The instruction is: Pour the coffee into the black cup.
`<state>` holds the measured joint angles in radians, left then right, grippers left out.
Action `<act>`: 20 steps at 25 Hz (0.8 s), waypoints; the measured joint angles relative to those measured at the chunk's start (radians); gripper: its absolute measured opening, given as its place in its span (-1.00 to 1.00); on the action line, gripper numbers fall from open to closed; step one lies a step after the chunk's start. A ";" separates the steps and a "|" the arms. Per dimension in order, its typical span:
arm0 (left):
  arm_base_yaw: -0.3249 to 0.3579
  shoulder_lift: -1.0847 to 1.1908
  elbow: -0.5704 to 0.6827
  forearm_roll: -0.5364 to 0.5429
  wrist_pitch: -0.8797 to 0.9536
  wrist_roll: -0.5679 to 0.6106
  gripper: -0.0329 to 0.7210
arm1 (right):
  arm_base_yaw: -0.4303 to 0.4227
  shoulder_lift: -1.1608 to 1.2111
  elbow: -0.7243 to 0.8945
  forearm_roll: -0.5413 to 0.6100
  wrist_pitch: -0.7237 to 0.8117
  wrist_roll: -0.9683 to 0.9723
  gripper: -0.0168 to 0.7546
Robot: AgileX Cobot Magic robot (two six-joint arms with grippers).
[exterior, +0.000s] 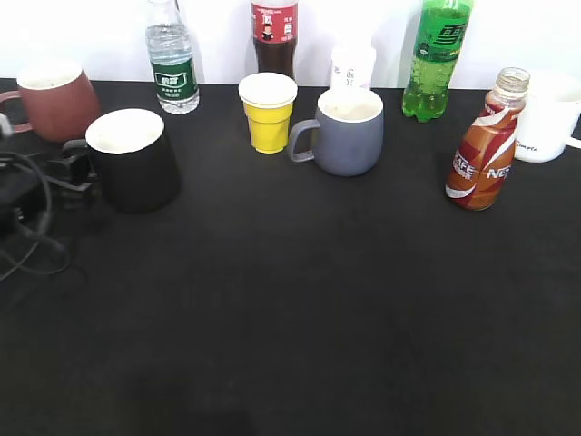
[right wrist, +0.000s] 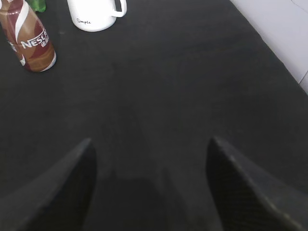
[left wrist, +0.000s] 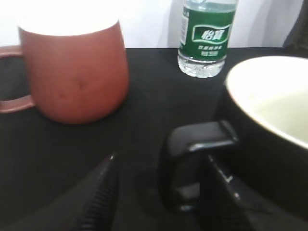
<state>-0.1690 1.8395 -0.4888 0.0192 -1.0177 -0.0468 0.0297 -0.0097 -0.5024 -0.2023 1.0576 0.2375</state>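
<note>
The black cup (exterior: 136, 173), glossy with a white inside, stands at the left of the table. In the left wrist view its loop handle (left wrist: 192, 159) lies between my open left gripper's (left wrist: 161, 159) fingers, and the cup body (left wrist: 269, 144) is to the right. In the exterior view the left gripper (exterior: 64, 168) sits at the cup's left side. The coffee, a curvy Nescafe bottle (exterior: 486, 154) of brown liquid, stands upright at the right, untouched. It also shows in the right wrist view (right wrist: 29, 43), far up-left of my open, empty right gripper (right wrist: 151, 140).
A reddish-brown mug (exterior: 54, 100), a water bottle (exterior: 172, 64), a cola bottle (exterior: 274, 36), a yellow paper cup (exterior: 268, 113), a grey-blue mug (exterior: 347, 132), a green soda bottle (exterior: 436, 59) and a white mug (exterior: 549, 123) line the back. Cables (exterior: 23, 227) lie at the left edge.
</note>
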 joint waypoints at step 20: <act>0.042 -0.052 -0.049 0.462 -0.146 -0.138 -0.75 | 0.000 0.000 0.000 0.000 0.000 0.000 0.48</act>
<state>-0.1270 1.7874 -0.5374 0.4814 -1.1639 -0.1852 0.0297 -0.0097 -0.5024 -0.2023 1.0576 0.2375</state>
